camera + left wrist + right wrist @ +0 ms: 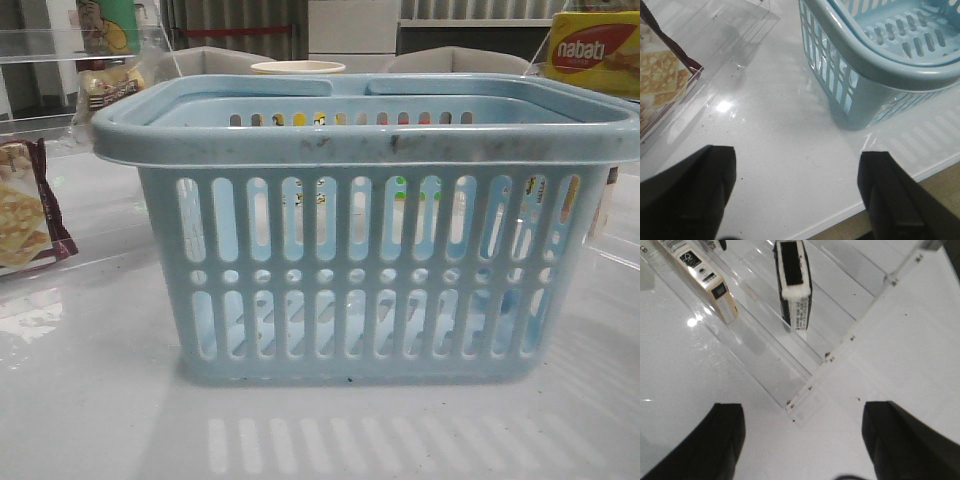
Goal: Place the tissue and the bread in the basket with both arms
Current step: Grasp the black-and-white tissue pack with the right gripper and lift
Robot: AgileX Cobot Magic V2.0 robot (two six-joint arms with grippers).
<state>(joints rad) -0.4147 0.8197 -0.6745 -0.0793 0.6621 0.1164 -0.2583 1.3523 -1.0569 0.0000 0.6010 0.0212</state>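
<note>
Status: nothing yet placed, by the look of it; both items appear still to be fetched. Basket [365, 240]: pale blue, slotted, standing upright on the white worktop [90, 400], filling the middle of the front view; the part of its floor seen in the left wrist view is bare, and no tissue or bread can be made out through the slots, though its inside is not seen whole. Left pincer [797, 197]: fingers spread wide, empty, hovering over bare worktop just beside a corner of the basket. Right pincer [802, 440]: fingers likewise spread, empty, over worktop at the edge of a clear acrylic rack [850, 335]. Rack contents: a dark box with a white end [795, 285] and a pale cream box [702, 277], both standing in its channels; whether either is the tissue I cannot tell. Cracker packet [25, 215]: maroon-edged, left of the basket, leaning in another clear tray [735, 45]; not a task item. Bread: possibly the small wrapped item [105, 85] on the shelf behind the basket's left handle, too small to confirm. Yellow nabati box [595, 50]: far right, behind. Remaining: both picks and both drops.
</note>
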